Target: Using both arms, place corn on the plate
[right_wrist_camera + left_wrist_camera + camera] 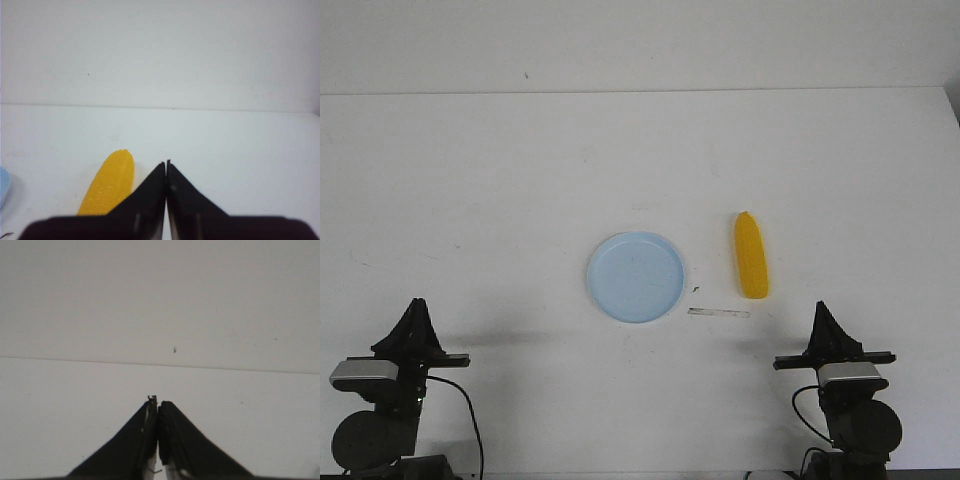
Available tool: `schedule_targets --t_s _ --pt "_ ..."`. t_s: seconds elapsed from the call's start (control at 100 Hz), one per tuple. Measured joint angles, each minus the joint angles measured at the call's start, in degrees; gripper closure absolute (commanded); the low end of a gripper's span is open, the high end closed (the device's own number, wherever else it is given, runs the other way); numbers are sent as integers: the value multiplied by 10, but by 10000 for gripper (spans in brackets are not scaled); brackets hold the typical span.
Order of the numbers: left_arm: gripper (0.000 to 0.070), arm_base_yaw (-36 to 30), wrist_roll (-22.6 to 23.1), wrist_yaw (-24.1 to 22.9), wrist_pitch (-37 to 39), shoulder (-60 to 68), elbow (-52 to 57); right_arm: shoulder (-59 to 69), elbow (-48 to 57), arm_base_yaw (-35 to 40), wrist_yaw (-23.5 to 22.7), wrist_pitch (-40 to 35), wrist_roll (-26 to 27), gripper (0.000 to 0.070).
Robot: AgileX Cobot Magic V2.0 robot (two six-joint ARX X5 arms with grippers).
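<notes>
The yellow corn (751, 255) lies on the white table, right of the pale blue plate (635, 276), lengthwise front to back, tapered tip pointing away. In the right wrist view the corn (107, 182) lies just beside my shut jaws, and the plate's rim (4, 186) shows at the frame edge. My right gripper (823, 308) is shut and empty, near the table's front right, a little in front of and right of the corn; it shows shut in its wrist view (166, 163). My left gripper (416, 304) is shut and empty at the front left (157, 401), far from both.
A thin pale strip of tape (719, 312) lies on the table just in front of the corn and plate. The table's far edge (640, 91) meets a white wall. The table's right edge (952, 110) is near the frame side.
</notes>
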Motion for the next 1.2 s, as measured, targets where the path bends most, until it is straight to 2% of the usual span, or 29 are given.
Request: schedule_targets --t_s 0.3,0.46,0.59,0.68,0.81,1.06,1.2 --pt "698 0 0 0 0 0 0 0 0 0 1 0 0 700" --pt "699 0 0 0 0 0 0 0 0 0 41 -2 2 700" --pt "698 0 0 0 0 0 0 0 0 0 42 25 11 700" --pt "698 0 0 0 0 0 0 0 3 0 17 41 17 700" --pt "698 0 0 0 0 0 0 8 28 8 -30 20 18 700" --pt "698 0 0 0 -1 0 0 110 123 61 -30 7 20 700" --pt "698 0 0 0 -1 0 0 220 159 103 -30 60 20 700"
